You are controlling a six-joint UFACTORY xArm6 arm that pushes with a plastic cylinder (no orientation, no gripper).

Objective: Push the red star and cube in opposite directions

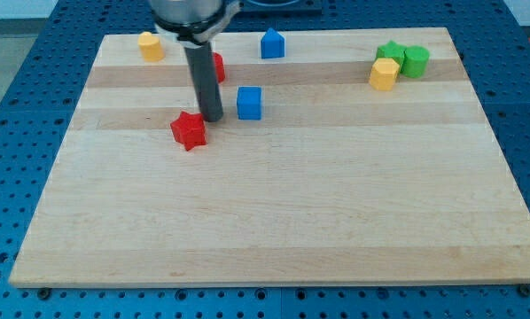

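1. Camera view: you see the tip [213,118] standing on the desk [274,221] in the gap between the red star [189,130] and the blue cube [249,103], just beside the star's upper right.
2. The tool is a bare rod; it has nothing to spread or pinch and holds nothing.
3. Step in hand, as you may judge: the separating push, with neither block yet driven far.
4. Next move calls for you to sweep the star toward the view's lower left, then the cube toward the view's right.
5. A red block [217,67] sits partly hidden behind the rod.
6. Open room: broad bare desk lies below both blocks; the yellow block [385,73] and green blocks [404,58] stand well apart at the view's upper right.
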